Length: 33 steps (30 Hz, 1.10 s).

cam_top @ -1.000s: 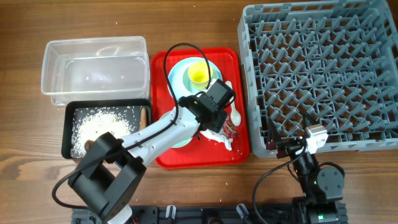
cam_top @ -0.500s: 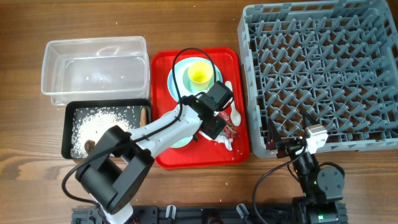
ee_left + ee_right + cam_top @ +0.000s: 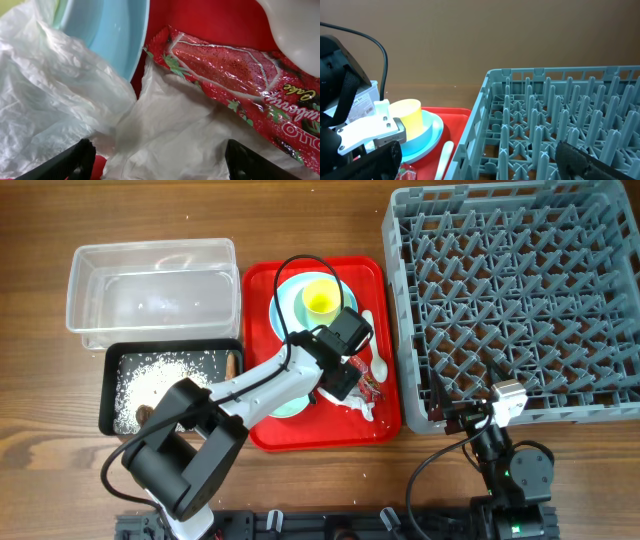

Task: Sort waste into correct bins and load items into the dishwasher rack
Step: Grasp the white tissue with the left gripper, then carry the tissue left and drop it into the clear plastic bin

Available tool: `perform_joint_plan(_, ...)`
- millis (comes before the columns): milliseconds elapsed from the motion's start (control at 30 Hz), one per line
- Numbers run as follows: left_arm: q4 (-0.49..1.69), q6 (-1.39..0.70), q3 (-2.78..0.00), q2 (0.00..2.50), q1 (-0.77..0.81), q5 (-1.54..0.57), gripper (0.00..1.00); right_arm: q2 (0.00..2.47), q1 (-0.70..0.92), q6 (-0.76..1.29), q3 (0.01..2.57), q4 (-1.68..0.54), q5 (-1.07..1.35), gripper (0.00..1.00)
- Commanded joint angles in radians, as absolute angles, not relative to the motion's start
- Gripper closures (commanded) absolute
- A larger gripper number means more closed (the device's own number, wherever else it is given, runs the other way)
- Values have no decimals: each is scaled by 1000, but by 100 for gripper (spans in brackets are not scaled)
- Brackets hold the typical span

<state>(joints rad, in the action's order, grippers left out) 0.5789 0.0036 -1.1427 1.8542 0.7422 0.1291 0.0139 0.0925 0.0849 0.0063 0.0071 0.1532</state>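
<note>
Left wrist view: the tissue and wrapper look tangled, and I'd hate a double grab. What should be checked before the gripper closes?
1. Left gripper open: ok.
2. Crumpled tissue between its fingers: ok.
3. Red wrapper separate from the tissue: not ok, they touch.
4. Blue plate away from the fingers: ok.
5. Fingers low enough to pinch: cannot tell.
6. Right gripper out of the way by the rack: ok.

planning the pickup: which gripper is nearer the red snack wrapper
Left. The left gripper hovers at the red snack wrapper; the right gripper sits at the near corner of the rack.
</note>
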Motion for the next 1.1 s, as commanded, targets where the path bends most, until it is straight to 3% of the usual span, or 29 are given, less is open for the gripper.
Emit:
perform_joint_plan(0, 575, 19, -1145, 1888, 736, 123, 17, 11, 91, 81, 6, 11, 158, 0)
perform_joint_plan(100, 571, 19, -1144, 1906, 736, 95, 19, 11, 91, 81, 6, 11, 158, 0)
perform_joint_plan(300, 588, 19, -1145, 1909, 738, 52, 50, 11, 91, 81, 6, 11, 158, 0)
perform_joint_plan(433, 595, 19, -1145, 1904, 738, 52, 85, 11, 91, 81, 6, 11, 158, 0)
perform_joint_plan(500, 598, 14, -1145, 1881, 738, 52, 96, 11, 91, 81, 6, 12, 157, 0)
perform_joint_plan(733, 628, -8, -1145, 1670, 737, 60, 96, 14, 91, 81, 6, 11, 158, 0)
perform_joint_plan(1067, 808, -47, -1145, 1261, 733, 324, 96, 14, 91, 81, 6, 11, 158, 0)
